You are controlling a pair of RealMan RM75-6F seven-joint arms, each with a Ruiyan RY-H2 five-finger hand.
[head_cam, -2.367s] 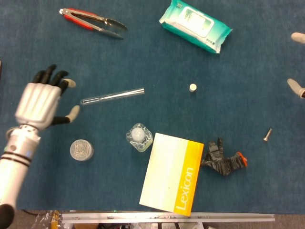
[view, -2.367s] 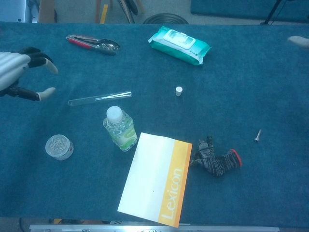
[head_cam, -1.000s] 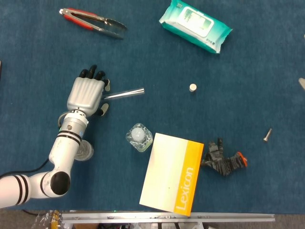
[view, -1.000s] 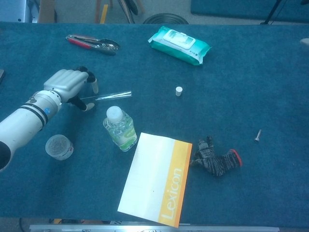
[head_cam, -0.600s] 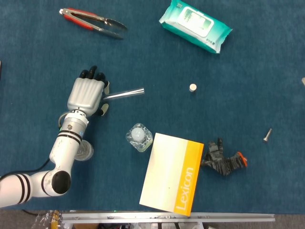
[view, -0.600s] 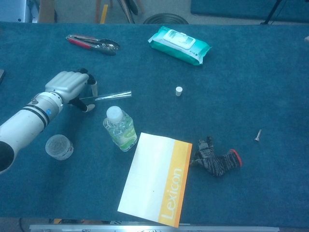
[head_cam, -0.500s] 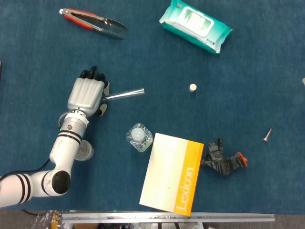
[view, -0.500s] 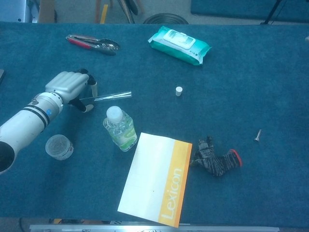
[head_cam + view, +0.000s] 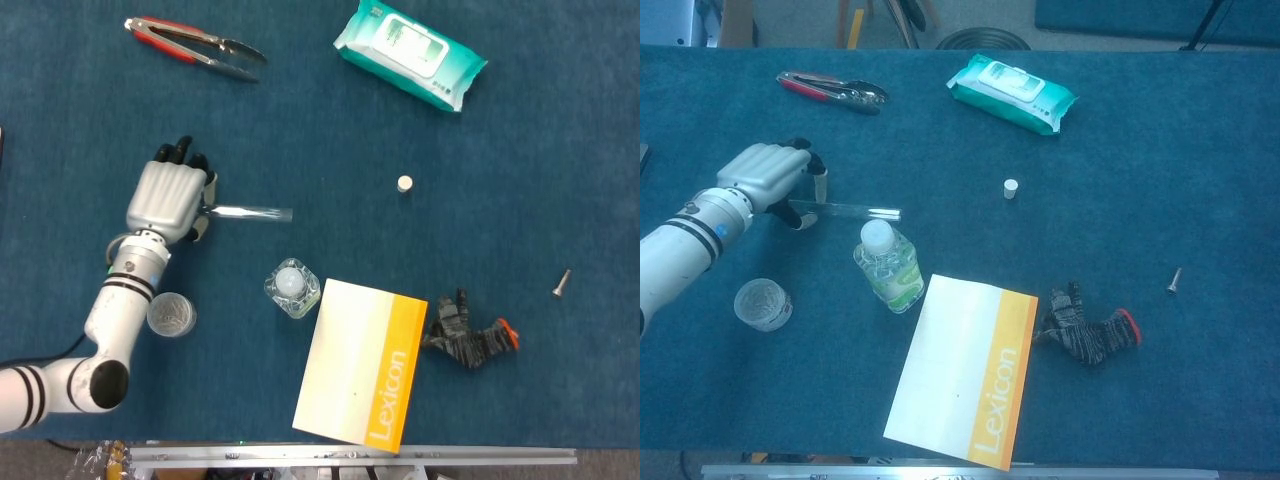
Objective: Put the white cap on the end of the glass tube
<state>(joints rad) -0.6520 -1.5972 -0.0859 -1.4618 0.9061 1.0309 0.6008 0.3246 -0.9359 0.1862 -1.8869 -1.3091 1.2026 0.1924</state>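
1. Left robot hand (image 9: 168, 197): knuckles up, fingers curled down around one end of the tube (image 9: 250, 212); white forearm with black bands runs back toward the lower-left corner of the head view; same hand in chest view (image 9: 768, 177) at the left side of the desk (image 9: 1200, 180).
2. Right robot hand: not seen in either view.
3. Tube: clear glass, pinched at its left end, free end pointing right, roughly level in both views; whether it rests on the desk or hangs just above it cannot be told.
4. Cap (image 9: 404, 183): small, white, standing alone on the blue desk well to the right of the tube's free end; open cloth between them.
5. Bottle (image 9: 292, 287): clear, white-topped, just below the tube's free end; near but apart.
6. Booklet (image 9: 362, 363): white with a yellow band, lettered "Lexicon"; its upper-left corner just beside the bottle; its lower edge near the front rim of the desk.
7. Round jar (image 9: 171, 314): beside the left forearm, touching or nearly so.
8. Glove (image 9: 468, 334): grey knit with an orange cuff, right of the booklet.
9. Screw (image 9: 561, 283): far right, alone.
10. Wipes pack (image 9: 409, 52): teal, far side; print too small to read.
11. Tongs (image 9: 193, 44): red handles, far left.
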